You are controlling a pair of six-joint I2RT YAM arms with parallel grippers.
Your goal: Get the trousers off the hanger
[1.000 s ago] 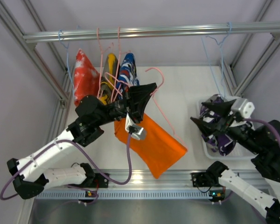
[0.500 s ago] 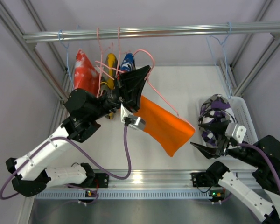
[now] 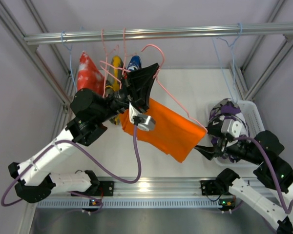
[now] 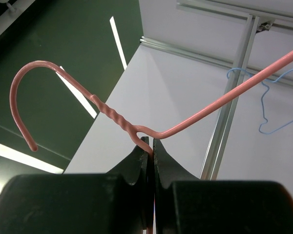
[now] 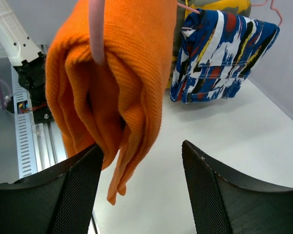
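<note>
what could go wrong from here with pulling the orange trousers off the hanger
1. The orange trousers sit toward one finger of the open right gripper; closing may catch only an outer layer.
2. The left gripper pinches just the thin wire neck of the pink hanger, so a tug could twist it in the grip.

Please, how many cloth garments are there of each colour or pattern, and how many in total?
orange trousers: 1
purple camouflage trousers: 1
red-and-white garment: 1
blue patterned garment: 1
yellow garment: 1
Total: 5
</note>
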